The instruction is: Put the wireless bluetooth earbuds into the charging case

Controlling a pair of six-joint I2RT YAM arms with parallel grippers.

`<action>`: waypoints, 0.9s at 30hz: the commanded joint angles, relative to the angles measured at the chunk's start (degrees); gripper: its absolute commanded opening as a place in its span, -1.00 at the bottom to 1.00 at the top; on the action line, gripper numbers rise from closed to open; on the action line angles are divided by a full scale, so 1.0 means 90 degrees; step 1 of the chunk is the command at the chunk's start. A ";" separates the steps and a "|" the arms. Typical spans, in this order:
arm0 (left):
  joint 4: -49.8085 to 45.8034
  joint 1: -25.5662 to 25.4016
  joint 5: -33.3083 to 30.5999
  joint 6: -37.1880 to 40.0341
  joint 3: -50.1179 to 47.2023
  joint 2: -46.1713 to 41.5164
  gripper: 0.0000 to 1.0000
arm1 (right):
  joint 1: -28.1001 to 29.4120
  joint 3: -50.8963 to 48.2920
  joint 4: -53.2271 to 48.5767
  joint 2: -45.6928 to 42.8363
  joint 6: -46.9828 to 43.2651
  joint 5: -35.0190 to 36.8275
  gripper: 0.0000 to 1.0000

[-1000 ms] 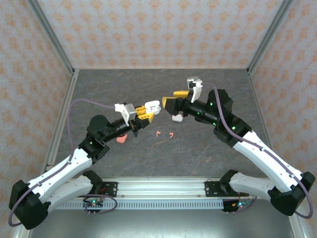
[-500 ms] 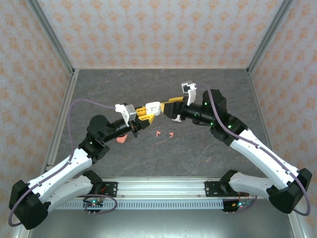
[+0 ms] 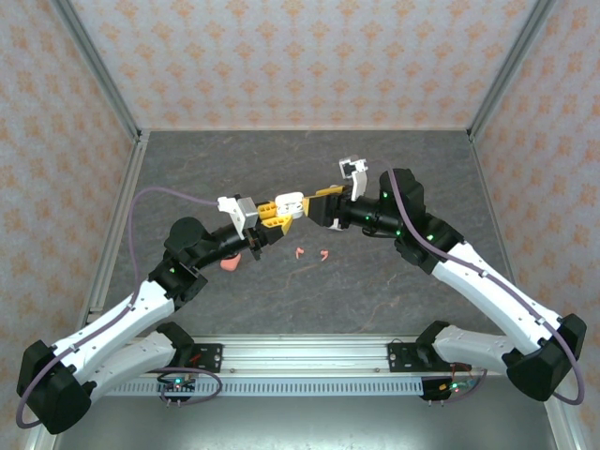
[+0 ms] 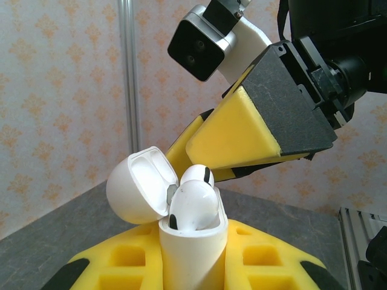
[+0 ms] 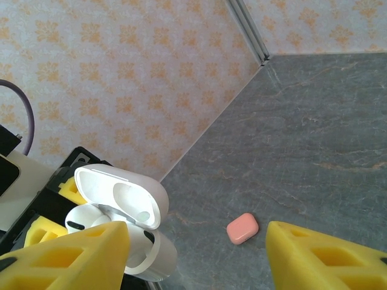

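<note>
Two white earbuds (image 4: 192,202) sit in the open white charging case (image 4: 193,257), its lid (image 4: 136,184) tipped back. The left jaws are clamped narrow on that case, holding it above the tabletop (image 3: 394,291). The right jaws stand apart and empty, just beside the case's top. Two coral earbuds (image 3: 298,251) lie on the tabletop below, with a pink case (image 5: 242,228) nearby.

Right tool (image 3: 315,199) just beside open case (image 4: 193,248)
</note>
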 commanded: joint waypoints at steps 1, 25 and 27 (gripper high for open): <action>0.0297 -0.0045 0.0059 -0.0049 0.0163 -0.0116 -1.00 | 0.0013 -0.0036 0.0197 0.0089 0.0080 -0.0299 0.24; 0.0308 -0.0046 0.0377 -0.0078 0.0162 -0.0135 -1.00 | -0.0115 -0.0040 0.0839 -0.0178 0.0513 -0.0842 0.64; 0.0316 -0.0046 0.0448 -0.0082 0.0173 -0.0145 -1.00 | -0.0115 -0.0041 0.0852 -0.0091 0.0583 -0.0932 0.64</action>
